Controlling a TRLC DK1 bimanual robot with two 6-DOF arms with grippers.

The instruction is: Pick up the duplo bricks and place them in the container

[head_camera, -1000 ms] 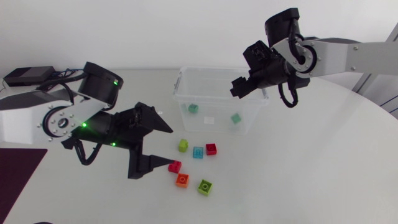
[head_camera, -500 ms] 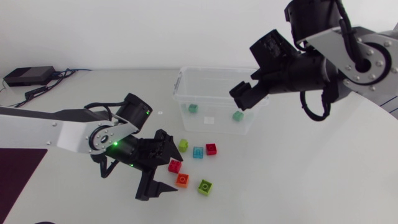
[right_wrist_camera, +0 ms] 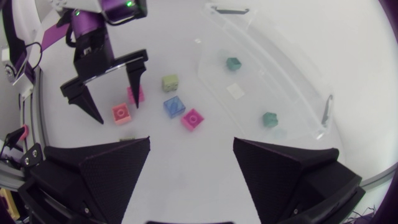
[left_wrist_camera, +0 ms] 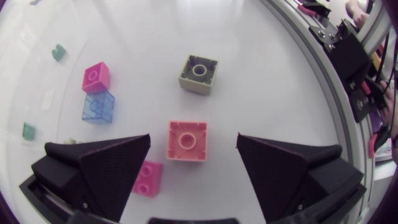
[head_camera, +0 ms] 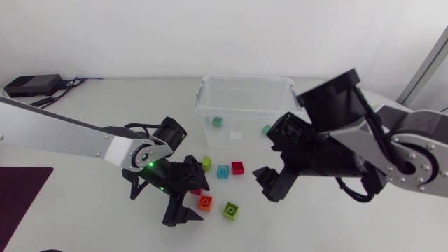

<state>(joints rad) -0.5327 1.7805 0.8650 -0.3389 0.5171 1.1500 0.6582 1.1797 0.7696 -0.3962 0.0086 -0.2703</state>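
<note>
Straddling orange brick [left_wrist_camera: 186,140] on worktop [head_camera: 336,224] with left claw [left_wrist_camera: 193,138] spread wide, fingers clear of it; holding right claw [right_wrist_camera: 191,142] wide and empty near container [head_camera: 245,78] (green brick [head_camera: 218,121] lying inside)

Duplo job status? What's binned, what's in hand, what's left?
Done: two teal bricks lie in the container. In hand: nothing gripped; the left gripper, fingers open, straddles the orange brick without touching; the right gripper is open and empty. Left: six loose bricks outside the container, orange included.

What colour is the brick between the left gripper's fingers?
The brick is orange; the left wrist view shows it best.
</note>
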